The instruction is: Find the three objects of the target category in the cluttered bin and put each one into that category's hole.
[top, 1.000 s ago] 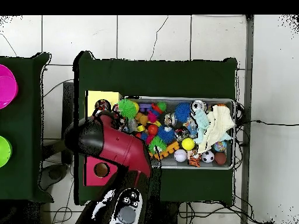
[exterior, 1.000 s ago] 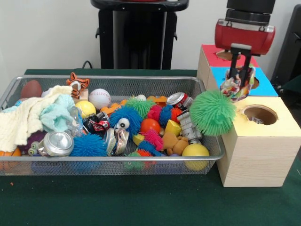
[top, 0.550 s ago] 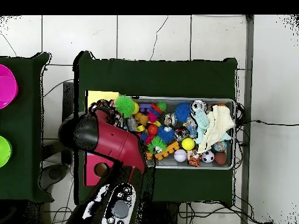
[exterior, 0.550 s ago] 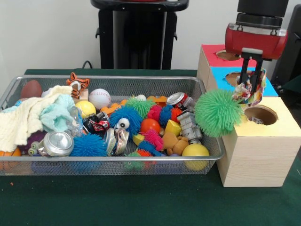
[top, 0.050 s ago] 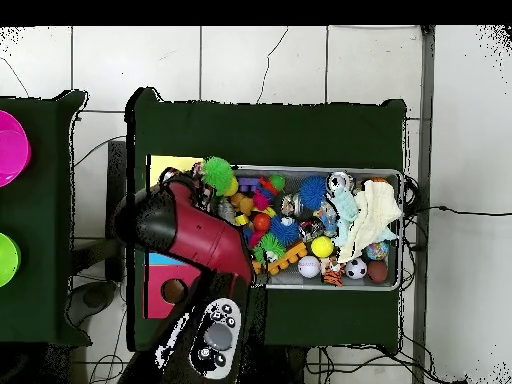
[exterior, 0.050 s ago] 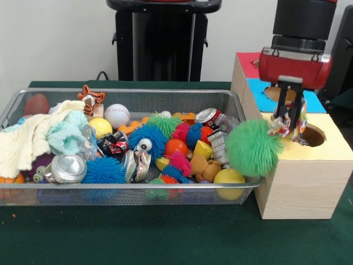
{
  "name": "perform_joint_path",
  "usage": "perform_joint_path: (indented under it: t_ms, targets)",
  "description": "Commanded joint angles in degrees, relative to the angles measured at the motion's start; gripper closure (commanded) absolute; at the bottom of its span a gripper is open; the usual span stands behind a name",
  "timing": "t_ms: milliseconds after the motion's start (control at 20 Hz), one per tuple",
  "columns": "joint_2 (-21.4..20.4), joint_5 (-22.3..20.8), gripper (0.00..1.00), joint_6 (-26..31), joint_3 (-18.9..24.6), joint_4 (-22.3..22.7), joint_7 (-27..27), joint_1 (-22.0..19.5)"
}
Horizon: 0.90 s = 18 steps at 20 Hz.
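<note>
- My jaws (exterior, 0.050 s ago: 290,122) are clamped on a scrap of multicoloured cloth attached to the green spiky ball (exterior, 0.050 s ago: 254,147), which hangs beside them against the edge of the yellow-topped box (exterior, 0.050 s ago: 309,176), touching the bin's end wall.
- The hole (exterior, 0.050 s ago: 312,136) in the yellow top lies just beside the jaws; I judge the ball is not yet over it. I'd carry the ball sideways until it hangs above the opening, lower it, then let go, since its soft spines could catch on the rim.
- The bin (exterior, 0.050 s ago: 127,194) is a long wire-mesh tray on the green-covered desk (exterior, 0.050 s ago: 165,237), heaped with clutter.
- A knitted cream cloth (exterior, 0.050 s ago: 27,138) drapes limp over one end.
- More spiky balls, such as a blue one (exterior, 0.050 s ago: 105,171), look rubbery and fuzzy.
- Crushed cans (exterior, 0.050 s ago: 67,168) are shiny metal with dented sides.
- The baseball (exterior, 0.050 s ago: 117,115) and yellow ball (exterior, 0.050 s ago: 229,178) are smooth and round.
</note>
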Motion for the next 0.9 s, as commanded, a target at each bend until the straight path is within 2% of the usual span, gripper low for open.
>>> perform_joint_path:
  t_ms: [50,250,500,900]
  targets:
    - [3.23,1.95,1.0,-6.18,9.62,3.34,16.23,-3.3]
    - [2.81,0.65,1.0,-9.87,12.36,5.22,16.58,-5.37]
    - [0.92,-0.92,1.0,-11.98,14.2,8.36,16.62,-7.55]
    - [-3.05,-5.05,1.0,-14.05,18.86,14.12,15.21,-13.19]
